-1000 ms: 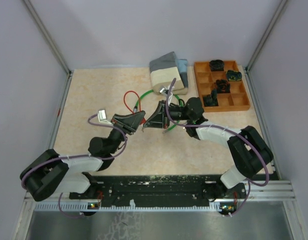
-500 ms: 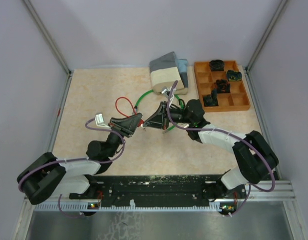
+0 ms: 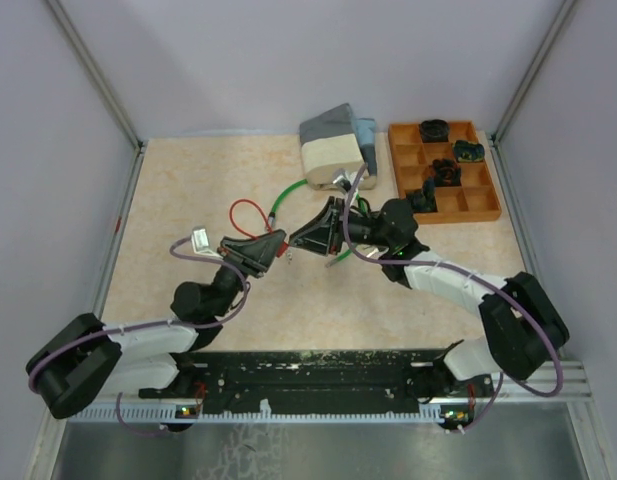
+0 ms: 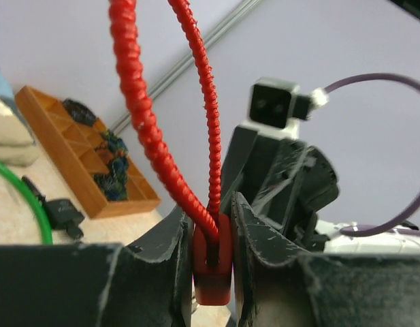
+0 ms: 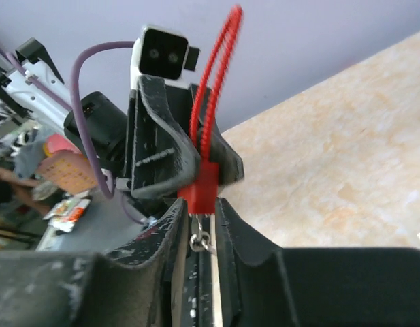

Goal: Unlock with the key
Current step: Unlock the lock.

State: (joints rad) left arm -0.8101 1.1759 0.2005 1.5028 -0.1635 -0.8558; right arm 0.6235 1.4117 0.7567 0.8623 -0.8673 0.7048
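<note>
Left gripper (image 3: 276, 247): mine, clenched on the red lock body (image 3: 286, 252). In the left wrist view both fingers (image 4: 174, 238) press its flat sides.

Right gripper (image 3: 296, 246): mine, facing the left one tip to tip near the middle of the table (image 3: 188, 180). Its fingers (image 5: 170, 228) stand a narrow slot apart. They are not pinching the key.

Red lock body: lifted off the table, between the two sets of fingertips. In the right wrist view it sits just at the mouth of my right jaws.

Red cable loop (image 3: 246, 213): rises from the lock body and arcs away toward 10 o'clock in the top view.

Key (image 5: 199, 238): a small metal piece on a ring, just beyond the tips of my right fingers, at 6 o'clock of the lock body and touching it. How far it sits in the lock is hidden.

Green cable (image 3: 284, 198): lies on the table at 12 o'clock of the lock body, apart from it.

Grey-and-cream block (image 3: 333, 145): at the far edge of the table, about 12 o'clock.

Orange tray (image 3: 394, 165): compartmented, in the far corner at 2 o'clock, with small dark parts in several cells.
</note>
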